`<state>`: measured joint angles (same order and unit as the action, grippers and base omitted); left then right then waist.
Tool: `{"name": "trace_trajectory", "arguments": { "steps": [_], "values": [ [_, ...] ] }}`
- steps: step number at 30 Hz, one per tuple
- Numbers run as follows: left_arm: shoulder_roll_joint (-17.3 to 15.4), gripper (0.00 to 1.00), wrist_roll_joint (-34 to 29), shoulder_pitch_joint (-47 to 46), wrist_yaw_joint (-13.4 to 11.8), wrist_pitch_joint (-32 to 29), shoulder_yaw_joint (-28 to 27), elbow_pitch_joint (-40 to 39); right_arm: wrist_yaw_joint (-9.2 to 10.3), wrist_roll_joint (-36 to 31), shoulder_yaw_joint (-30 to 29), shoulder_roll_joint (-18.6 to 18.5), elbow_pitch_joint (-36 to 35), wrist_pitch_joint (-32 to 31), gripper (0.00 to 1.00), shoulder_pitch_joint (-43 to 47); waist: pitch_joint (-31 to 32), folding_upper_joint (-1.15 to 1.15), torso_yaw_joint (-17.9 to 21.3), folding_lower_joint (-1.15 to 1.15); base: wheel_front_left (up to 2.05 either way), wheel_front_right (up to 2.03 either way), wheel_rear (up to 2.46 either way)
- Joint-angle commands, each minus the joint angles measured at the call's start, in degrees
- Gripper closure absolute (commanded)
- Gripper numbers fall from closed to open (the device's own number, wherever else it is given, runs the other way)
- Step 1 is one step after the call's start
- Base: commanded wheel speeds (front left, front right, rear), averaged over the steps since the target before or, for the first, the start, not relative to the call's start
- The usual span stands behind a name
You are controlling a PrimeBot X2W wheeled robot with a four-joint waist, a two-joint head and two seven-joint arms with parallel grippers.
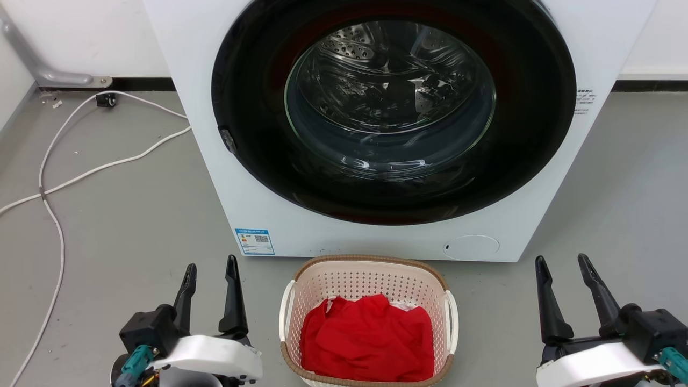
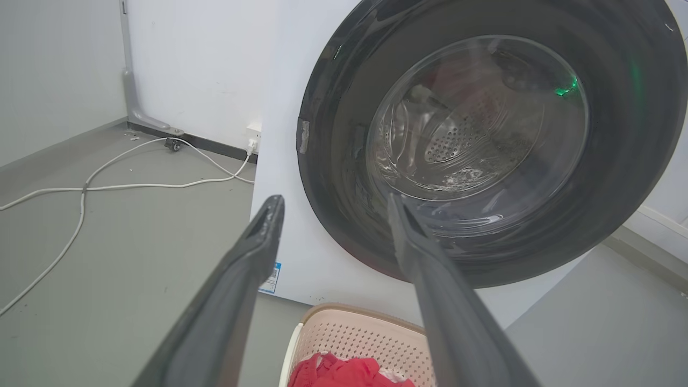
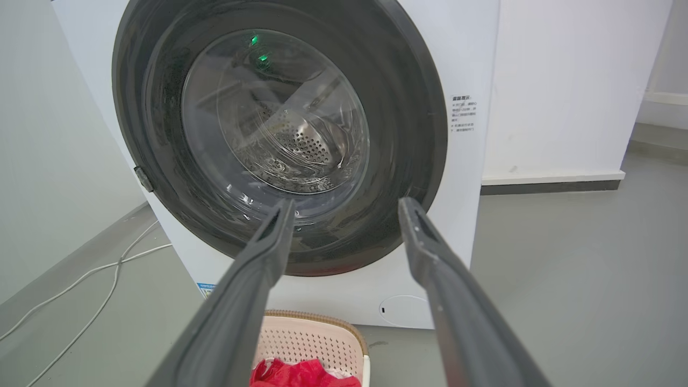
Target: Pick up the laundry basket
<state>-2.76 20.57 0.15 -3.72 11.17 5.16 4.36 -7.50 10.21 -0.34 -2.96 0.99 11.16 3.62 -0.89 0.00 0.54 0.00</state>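
Note:
The laundry basket [image 1: 371, 279] sits on the grey floor just in front of the washing machine, pale pink-cream with perforated walls, a brown rim and white side handles, holding red cloth [image 1: 368, 338]. My left gripper [image 1: 210, 267] stands open to the basket's left, well apart from it. To its right my right gripper [image 1: 563, 263] is open too, nothing between its fingers. In the left wrist view the laundry basket [image 2: 365, 333] shows low between the fingers. The right wrist view has the laundry basket [image 3: 309, 336] at its bottom edge.
A big white washing machine [image 1: 215, 161] with a closed dark round door [image 1: 392, 107] stands right behind the basket. White cables [image 1: 54, 183] trail over the floor at the left. Bare grey floor lies on both sides of the basket.

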Motion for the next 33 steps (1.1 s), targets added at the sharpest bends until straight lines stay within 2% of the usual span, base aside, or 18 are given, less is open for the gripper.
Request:
{"name": "trace_trajectory", "arguments": {
  "steps": [1,20,33],
  "values": [
    [-0.2,0.00,-1.5,0.3,-0.4,0.6,0.2,-0.6,0.02,-1.8,0.1,0.1,-0.8,0.6,0.00,0.5,0.0,0.00,0.0,0.00,0.00,0.00,0.00],
    [-0.2,0.00,-10.2,1.3,-1.7,2.8,1.4,-0.9,0.02,-11.4,0.5,0.1,-2.0,2.7,0.00,1.9,-0.2,0.00,0.0,0.00,0.00,0.00,0.00],
    [-0.2,0.00,-15.7,2.0,-2.8,4.2,2.0,-0.8,0.02,-14.4,0.0,0.2,-1.3,4.1,0.00,2.6,-0.1,0.00,-0.1,0.00,0.00,0.00,0.00]
  ]
}}
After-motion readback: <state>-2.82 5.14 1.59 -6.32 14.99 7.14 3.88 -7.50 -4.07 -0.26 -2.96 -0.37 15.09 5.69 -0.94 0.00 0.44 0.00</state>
